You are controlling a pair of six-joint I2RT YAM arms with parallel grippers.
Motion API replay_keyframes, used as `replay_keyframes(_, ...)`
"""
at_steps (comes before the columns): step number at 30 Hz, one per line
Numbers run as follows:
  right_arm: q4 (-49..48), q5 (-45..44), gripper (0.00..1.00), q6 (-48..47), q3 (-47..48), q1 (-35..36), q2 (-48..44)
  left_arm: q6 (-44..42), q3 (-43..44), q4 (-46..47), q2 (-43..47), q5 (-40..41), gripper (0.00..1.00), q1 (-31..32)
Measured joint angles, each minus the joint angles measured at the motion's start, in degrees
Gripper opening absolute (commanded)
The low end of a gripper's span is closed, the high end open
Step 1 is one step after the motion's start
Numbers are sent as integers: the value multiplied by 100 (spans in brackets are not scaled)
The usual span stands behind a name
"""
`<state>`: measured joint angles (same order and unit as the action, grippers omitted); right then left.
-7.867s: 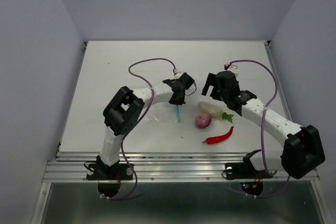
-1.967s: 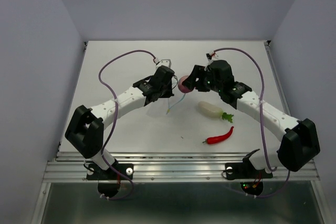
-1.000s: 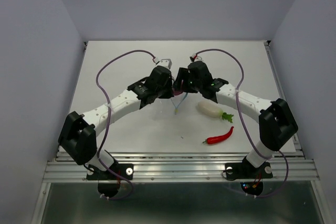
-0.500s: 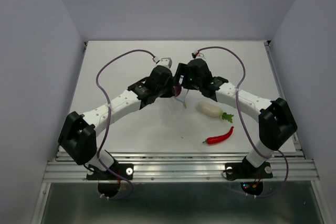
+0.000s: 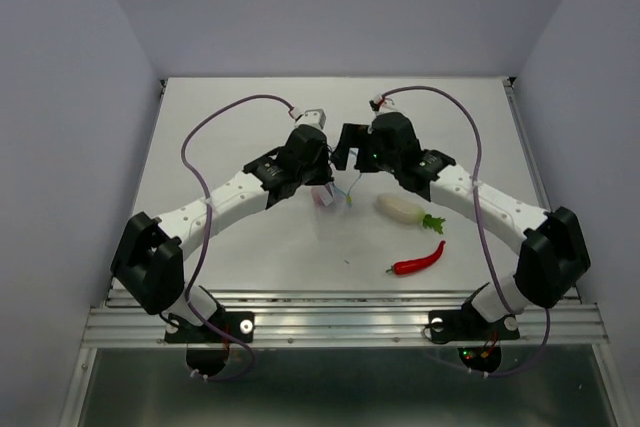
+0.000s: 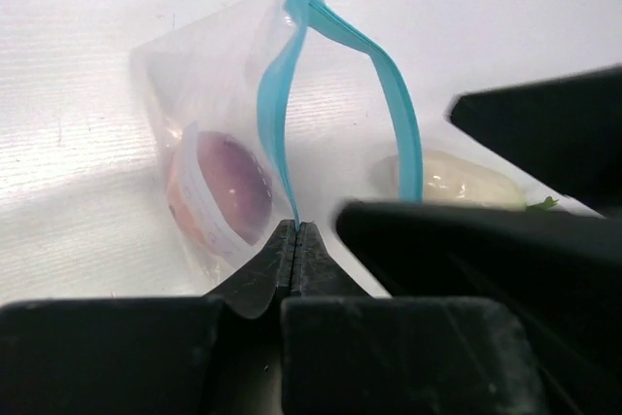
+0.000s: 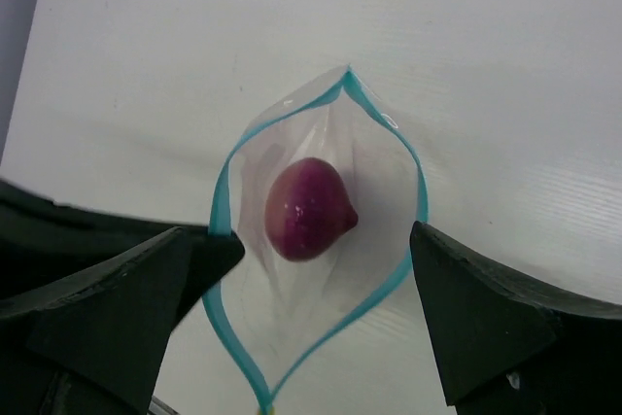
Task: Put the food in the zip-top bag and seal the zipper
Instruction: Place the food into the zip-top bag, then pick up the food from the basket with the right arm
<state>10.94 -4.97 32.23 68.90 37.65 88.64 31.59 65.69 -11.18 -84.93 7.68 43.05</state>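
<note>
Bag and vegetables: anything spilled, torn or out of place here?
Nothing stands out. The onion sits inside the open bag, which the left gripper pinches by its blue zipper edge. The radish and chili lie on the table, not yet bagged.

The onion point(image 7: 309, 209) has been carried off the table point(image 5: 230, 107) and released into the bag point(image 7: 387, 240), which has been lifted by the left gripper point(image 6: 294, 240); the right gripper point(image 7: 326, 238) has been opened.
</note>
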Motion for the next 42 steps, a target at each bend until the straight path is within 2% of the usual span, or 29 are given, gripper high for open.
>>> replay_keyframes(7,372,-527,100,-1541,-1178,-59,-2065,-107,-31,26,4,118,0,-2)
replay_keyframes(12,667,-267,100,-2900,-1950,-125,-2669,-227,-236,26,103,212,0,-2)
replay_keyframes(17,1043,-295,100,-3877,-2039,-140,-2131,-345,-247,28,127,214,0,-2)
replay_keyframes(22,1139,-120,100,-4446,-2039,-404,-1862,-393,-247,63,127,138,0,-2)
replay_keyframes(38,1139,603,100,-4723,-2009,-1182,-809,-457,-271,127,129,26,0,-2)
replay_keyframes(42,1154,800,91,-4706,-2000,-1250,-586,-457,-271,136,129,-11,0,-2)
